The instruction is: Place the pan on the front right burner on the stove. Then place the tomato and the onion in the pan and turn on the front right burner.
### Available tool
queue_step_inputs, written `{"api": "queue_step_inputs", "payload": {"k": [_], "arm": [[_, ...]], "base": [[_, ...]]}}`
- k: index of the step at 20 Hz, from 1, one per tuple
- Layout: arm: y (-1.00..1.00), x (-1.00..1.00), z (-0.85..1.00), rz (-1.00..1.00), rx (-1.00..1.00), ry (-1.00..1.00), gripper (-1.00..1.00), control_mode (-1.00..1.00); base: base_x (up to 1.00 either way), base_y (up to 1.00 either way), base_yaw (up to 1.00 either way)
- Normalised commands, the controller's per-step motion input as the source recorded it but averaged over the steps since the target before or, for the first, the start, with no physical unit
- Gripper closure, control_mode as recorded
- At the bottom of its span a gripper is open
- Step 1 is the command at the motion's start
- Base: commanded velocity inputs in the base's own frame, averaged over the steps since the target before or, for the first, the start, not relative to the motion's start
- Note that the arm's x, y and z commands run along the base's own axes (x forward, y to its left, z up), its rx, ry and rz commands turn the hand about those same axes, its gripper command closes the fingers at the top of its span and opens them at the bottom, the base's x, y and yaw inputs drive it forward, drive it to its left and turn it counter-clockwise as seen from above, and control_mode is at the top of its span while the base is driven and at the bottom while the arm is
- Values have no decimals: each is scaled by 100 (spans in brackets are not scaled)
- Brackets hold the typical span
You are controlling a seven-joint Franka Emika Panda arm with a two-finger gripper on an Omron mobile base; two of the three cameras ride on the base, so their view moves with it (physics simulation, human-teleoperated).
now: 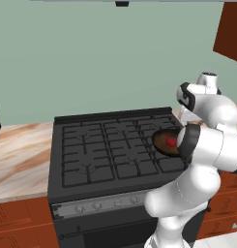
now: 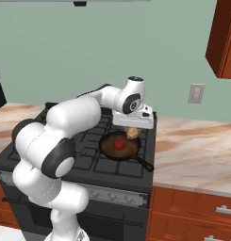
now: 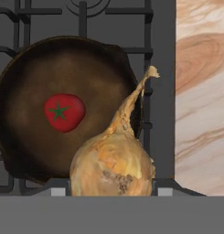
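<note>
Onion (image 3: 112, 164), bottom centre of hand view, clamped btwn gripper (image 2: 132, 132) fingers, tip pointing upper right. Pan (image 3: 63, 109) w/ tomato (image 3: 64, 112) lies upper left; onion overhangs pan's right rim.

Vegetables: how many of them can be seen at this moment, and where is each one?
2. The tomato lies inside the pan on the stove. The onion is held in the hand above the pan's edge, not yet in it.
</note>
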Motion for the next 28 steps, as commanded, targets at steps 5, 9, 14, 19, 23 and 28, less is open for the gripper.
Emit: {"api": "queue_step_inputs", "payload": {"k": [5,9,14,19,23,28], "arm": [[24,0,-3,3,3,0,100,-100],[25,0,-13,2,0,0,100,-100],[17,13,-25,1,0,0,100,-100],[9,18,-35,0,0,0,100,-100],[2,14,-30,0,0,0,100,-100],[0,3,-21,0,0,0,100,-100]], "base": [[0,0,0],[0,0,0],[0,0,0],[0,0,0],[0,0,0],[0,0,0]]}}
